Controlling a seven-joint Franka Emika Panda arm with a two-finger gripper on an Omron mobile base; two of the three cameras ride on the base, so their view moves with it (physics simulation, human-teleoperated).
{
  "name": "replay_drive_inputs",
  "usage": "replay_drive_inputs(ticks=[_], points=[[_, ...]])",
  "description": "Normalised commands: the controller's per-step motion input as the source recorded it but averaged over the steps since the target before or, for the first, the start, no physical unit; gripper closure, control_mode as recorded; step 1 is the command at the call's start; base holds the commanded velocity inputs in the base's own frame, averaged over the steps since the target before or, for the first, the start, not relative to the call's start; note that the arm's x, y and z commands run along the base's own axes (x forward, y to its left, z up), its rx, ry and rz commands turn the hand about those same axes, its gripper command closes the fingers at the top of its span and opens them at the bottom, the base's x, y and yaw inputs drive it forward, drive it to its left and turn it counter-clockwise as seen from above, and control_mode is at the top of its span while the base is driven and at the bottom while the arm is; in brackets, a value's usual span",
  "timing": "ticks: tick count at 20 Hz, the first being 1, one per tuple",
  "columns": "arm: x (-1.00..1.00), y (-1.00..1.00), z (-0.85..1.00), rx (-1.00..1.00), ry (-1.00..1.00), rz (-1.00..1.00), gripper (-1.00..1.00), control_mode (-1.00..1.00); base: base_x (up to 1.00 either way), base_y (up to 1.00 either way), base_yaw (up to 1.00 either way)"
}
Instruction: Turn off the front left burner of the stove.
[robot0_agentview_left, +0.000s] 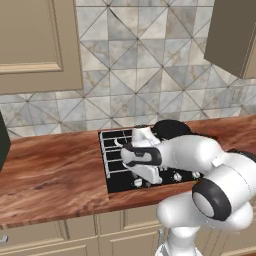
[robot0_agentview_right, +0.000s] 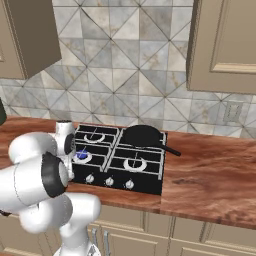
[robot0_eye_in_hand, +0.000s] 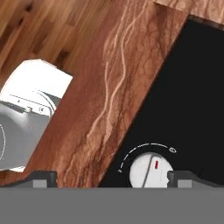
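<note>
The arm (robot0_agentview_left: 200, 165) folds forward and low, its wrist bent down. The gripper (robot0_eye_in_hand: 112, 177) points straight down with its jaws spread wide and nothing between them; one fingertip (robot0_eye_in_hand: 41, 176) sits far from the other (robot0_eye_in_hand: 183, 176).

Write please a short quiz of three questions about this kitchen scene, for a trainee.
1. True or false: the round black frying pan sits on the front left burner of the flat black stove.
2. Which burner shows a blue flame?
3. The open gripper stands over: A) white knob with red mark, B) pan handle, C) wall outlet.

Key: 1 false; 2 the front left burner; 3 A.
</note>
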Motion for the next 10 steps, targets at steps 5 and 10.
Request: replay_drive_inputs(ticks=[5,10], points=[[-0.44,-0.25,-0.02,0.0,0.0,0.0,-1.0,-1.0,0.0,0.0,0.0],[0.0,-0.02,0.0,0.0,0.0,0.0,-1.0,-1.0,0.0,0.0,0.0]])
